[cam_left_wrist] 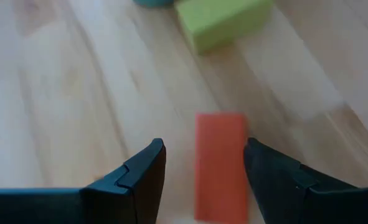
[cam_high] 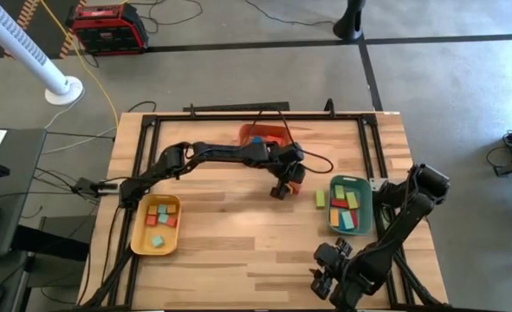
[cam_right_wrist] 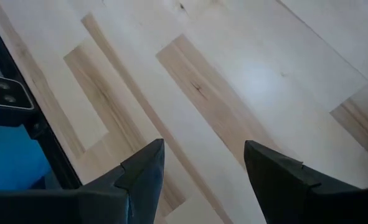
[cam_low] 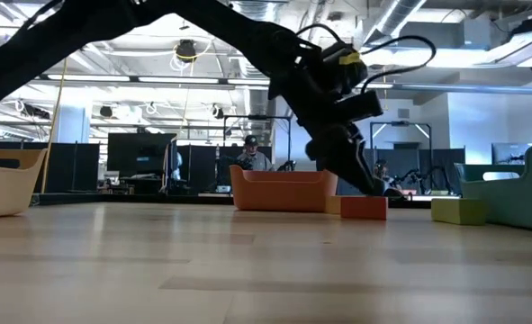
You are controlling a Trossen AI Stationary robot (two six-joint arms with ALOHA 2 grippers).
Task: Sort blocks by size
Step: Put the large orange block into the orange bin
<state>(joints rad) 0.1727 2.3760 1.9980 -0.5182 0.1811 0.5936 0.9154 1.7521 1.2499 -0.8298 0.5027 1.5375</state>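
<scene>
High view: left arm reaches across the table (cam_high: 238,234) from the left, its left gripper (cam_high: 281,186) down near the middle, just left of a green block (cam_high: 320,198); left wrist view shows the fingers (cam_left_wrist: 140,180) spread apart w/ an orange block (cam_left_wrist: 220,163) lying flat on the wood between them, closer to one finger, contact not clear (so released, nothing grasped); green block (cam_left_wrist: 224,22) lies a bit beyond, apart from it. Low view: orange block (cam_low: 364,208) sits on the table under the gripper, green block (cam_low: 458,211) to its right, orange tray (cam_low: 282,190) behind. Orange tray (cam_high: 260,133) is at the far middle w/ a blue block (cam_high: 256,139) in it; yellow tray (cam_high: 140,236) near left holds several small blocks (cam_high: 160,216), red, orange, teal; green tray (cam_high: 366,208) at right holds longer blocks (cam_high: 347,211), green, red, yellow, blue, just right of the loose green one. Right arm waits at the near right; right gripper (cam_high: 323,279) over the table edge, fingers (cam_right_wrist: 143,174) apart over bare wood, released.
</scene>
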